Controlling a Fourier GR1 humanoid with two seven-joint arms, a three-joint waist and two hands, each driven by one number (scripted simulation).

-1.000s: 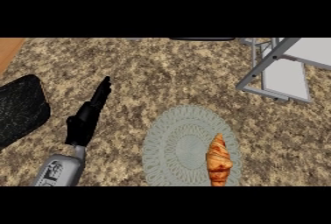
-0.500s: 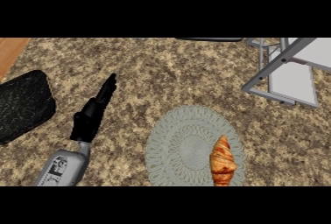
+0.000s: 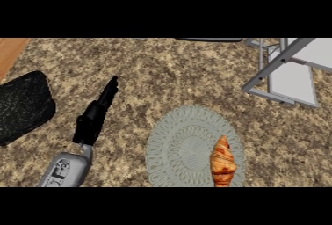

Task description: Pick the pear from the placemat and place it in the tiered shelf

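Observation:
A round grey-green placemat (image 3: 185, 145) lies on the counter at lower centre. On its right part rests an orange-brown, elongated object (image 3: 222, 161) that looks like a croissant rather than a pear. My left hand (image 3: 96, 114) is to the left of the placemat, fingers straight and pointing up and to the right, holding nothing. The grey tiered shelf (image 3: 285, 70) stands at the upper right. My right hand does not show.
A black pad-like object (image 3: 23, 105) lies at the left edge. A strip of wooden surface (image 3: 9, 50) shows at the upper left corner. A dark rim (image 3: 207, 39) sits at the top edge, left of the shelf.
The whole view has shifted: the placemat, the shelf and the black pad appear slightly further right. My left hand keeps its straight pose.

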